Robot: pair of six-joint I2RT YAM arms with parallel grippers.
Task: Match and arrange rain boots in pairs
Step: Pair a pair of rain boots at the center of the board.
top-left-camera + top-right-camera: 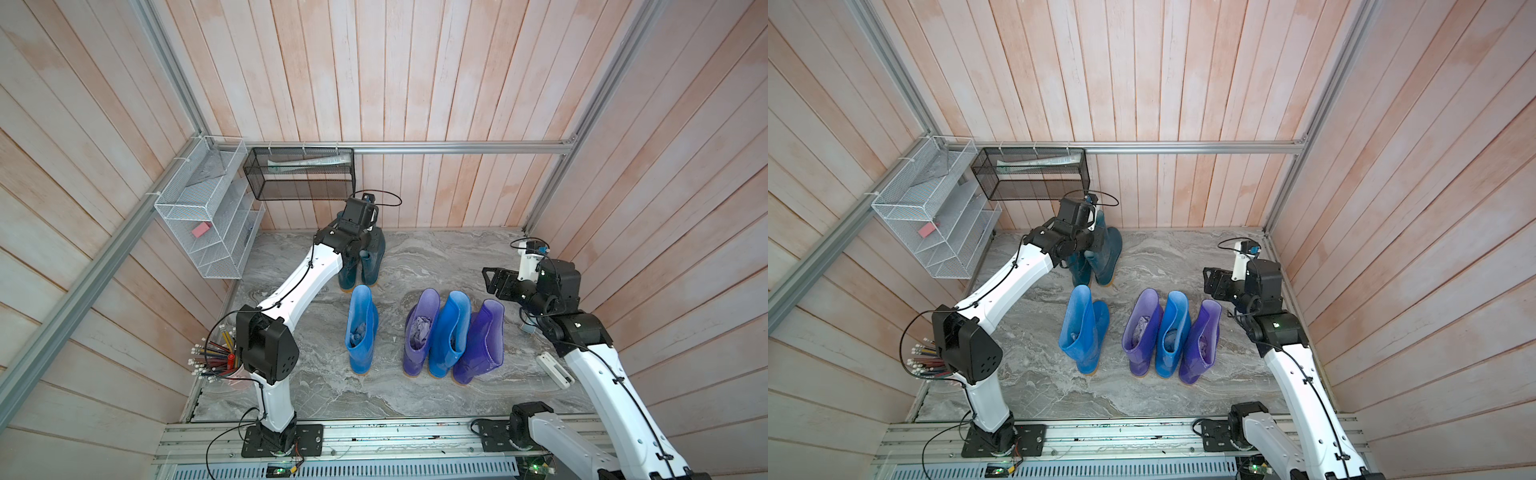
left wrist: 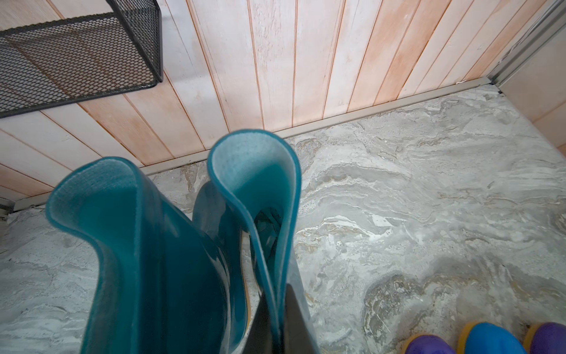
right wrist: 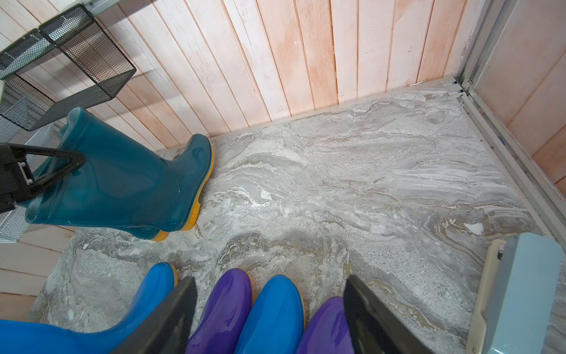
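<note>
Nearest me, four rain boots stand in a line across the tabletop [image 1: 291,386], toes aimed at the far wall. A lone blue boot [image 1: 360,328] stands apart on the left. Then come a purple boot [image 1: 420,332], a second blue boot [image 1: 451,332] and a second purple boot [image 1: 482,340], pressed shaft to shaft.

I judge the next pairing turns on that wedged blue one. It lies just below my right claw [image 1: 493,281], which hangs wide open and empty above the trio's toe end, so the right arm is clearly the nearer. The shaft is upright, with the foot running away from me, so I'd come down on the rim and lift straight out between the purples.

Farther back, my left claw [image 2: 278,309] is pinched tight on the rim wall of one dark teal boot [image 2: 254,171]. It stands just beside its teal mate [image 2: 122,233] near the far wall, and that pair looks set, pending release.
</note>
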